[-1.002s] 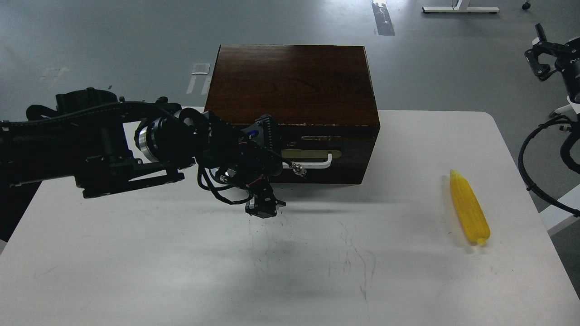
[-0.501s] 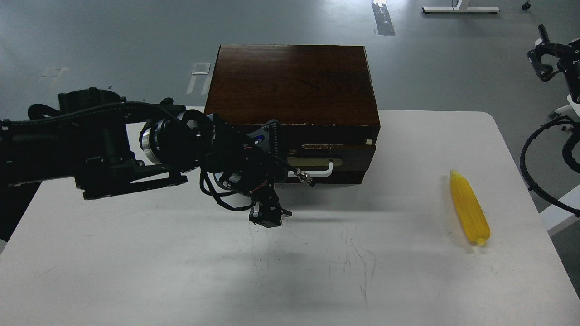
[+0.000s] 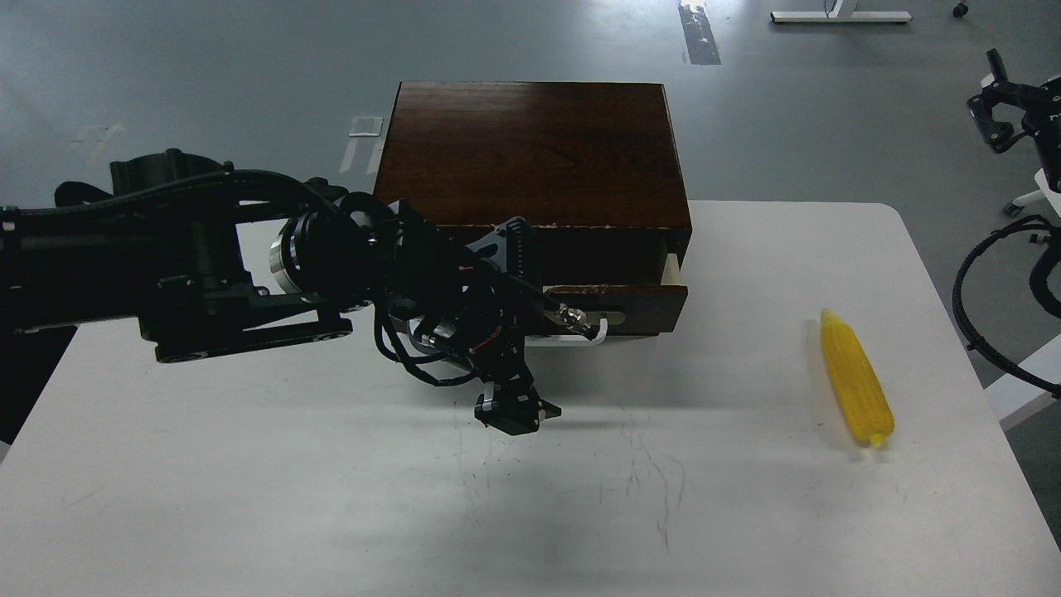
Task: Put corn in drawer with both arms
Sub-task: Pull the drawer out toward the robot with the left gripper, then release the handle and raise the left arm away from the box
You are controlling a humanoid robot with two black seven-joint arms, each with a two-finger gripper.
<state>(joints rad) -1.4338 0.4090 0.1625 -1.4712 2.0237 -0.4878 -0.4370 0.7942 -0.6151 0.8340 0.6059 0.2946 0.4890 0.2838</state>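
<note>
Drawer [image 3: 617, 305] of glossy dark wood pulled partly out, pale inner side showing, white bar handle [image 3: 580, 336] at the left end effector [image 3: 572, 323]; grip not discernible. Ribbed, tapered yellow corn [image 3: 856, 377] flat on scuffed white bench [image 3: 331, 497], well right of box [image 3: 530, 153]. Right end effector [image 3: 999, 108] raised at far right, claw fingers spread.

No legible text, labels or numbers anywhere.

The left arm [image 3: 174, 274] reaches in from the left edge, level and bent at its silver-ringed wrist, its gripper [image 3: 572, 323] too dark and tangled in cables to tell apart, while the right gripper [image 3: 1007, 112] hangs raised at the far right edge, fingers parted.
</note>
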